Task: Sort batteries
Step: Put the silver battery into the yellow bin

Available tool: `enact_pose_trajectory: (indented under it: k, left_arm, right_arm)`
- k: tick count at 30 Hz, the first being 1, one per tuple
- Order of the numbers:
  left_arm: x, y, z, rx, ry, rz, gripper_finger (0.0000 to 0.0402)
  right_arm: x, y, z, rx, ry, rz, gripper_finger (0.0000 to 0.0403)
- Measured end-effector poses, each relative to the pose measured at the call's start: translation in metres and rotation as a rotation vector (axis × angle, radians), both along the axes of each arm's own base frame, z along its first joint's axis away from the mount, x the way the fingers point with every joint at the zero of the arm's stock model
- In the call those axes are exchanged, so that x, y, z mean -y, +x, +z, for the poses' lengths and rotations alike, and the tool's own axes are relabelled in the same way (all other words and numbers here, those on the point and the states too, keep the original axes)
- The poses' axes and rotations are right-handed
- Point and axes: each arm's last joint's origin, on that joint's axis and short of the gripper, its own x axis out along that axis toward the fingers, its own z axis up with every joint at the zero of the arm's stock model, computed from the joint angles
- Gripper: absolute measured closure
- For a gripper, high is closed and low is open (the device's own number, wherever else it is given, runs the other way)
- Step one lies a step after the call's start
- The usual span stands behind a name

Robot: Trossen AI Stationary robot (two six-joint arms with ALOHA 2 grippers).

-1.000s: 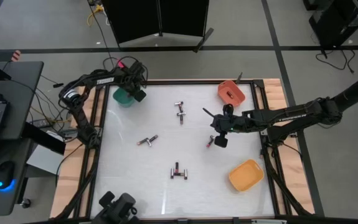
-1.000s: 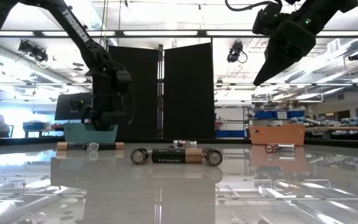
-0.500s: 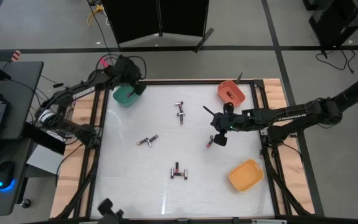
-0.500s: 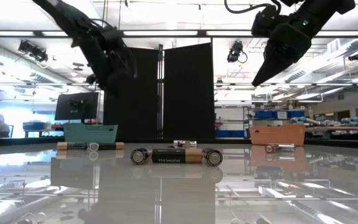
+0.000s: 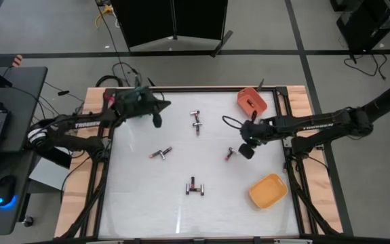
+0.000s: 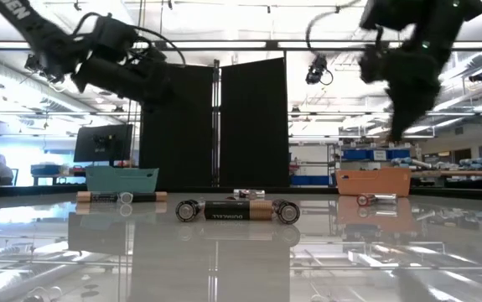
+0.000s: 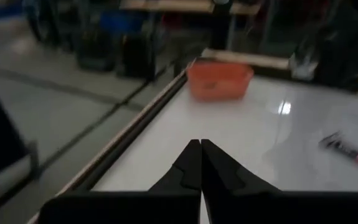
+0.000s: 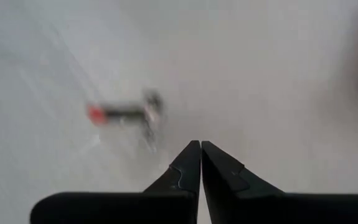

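Several small batteries lie on their sides on the white table: about four near the far middle point(image 5: 196, 119), three left of centre point(image 5: 161, 153), four toward the near edge point(image 5: 193, 186) and one with a red end point(image 5: 229, 154). My right gripper point(image 5: 247, 150) hangs shut just to the right of that red-ended battery point(image 8: 126, 114), above the table. My left gripper point(image 5: 157, 120) is shut and empty in the air near the far left corner, pointing toward the table's right. Its arm covers the teal bin point(image 6: 121, 178) from above.
A red-orange bin point(image 5: 251, 100) sits at the far right corner and a yellow-orange bin point(image 5: 268, 190) near the right edge. The wooden frame point(image 5: 93, 183) borders the table. A black panel point(image 6: 215, 126) stands beyond the far edge. In the low view batteries point(image 6: 239, 210) lie in the foreground.
My left gripper has risen from the teal bin, tipped toward level and swung a little toward the table's middle. My right gripper has shifted slightly toward the right edge and come down somewhat, blurred with motion. No battery has moved.
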Motion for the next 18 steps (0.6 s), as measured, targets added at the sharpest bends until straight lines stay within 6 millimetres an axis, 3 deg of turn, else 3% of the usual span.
enact_pose_trajectory:
  k: [7,12,18]
  left_arm:
    - [0.012,-0.007,-0.013,0.087,0.056,-0.086,0.0396]
    - [0.014,-0.01,-0.02,0.066,0.045,-0.091,0.0396]
    - [0.015,-0.012,-0.024,0.05,0.063,-0.094,0.0396]
  right_arm:
    - [0.003,-0.03,-0.006,-0.315,0.148,-0.17,0.0385]
    - [0.001,-0.027,-0.016,-0.438,0.211,0.026,0.0395]
    - [0.002,-0.018,-0.046,-0.669,0.337,0.12,0.0393]
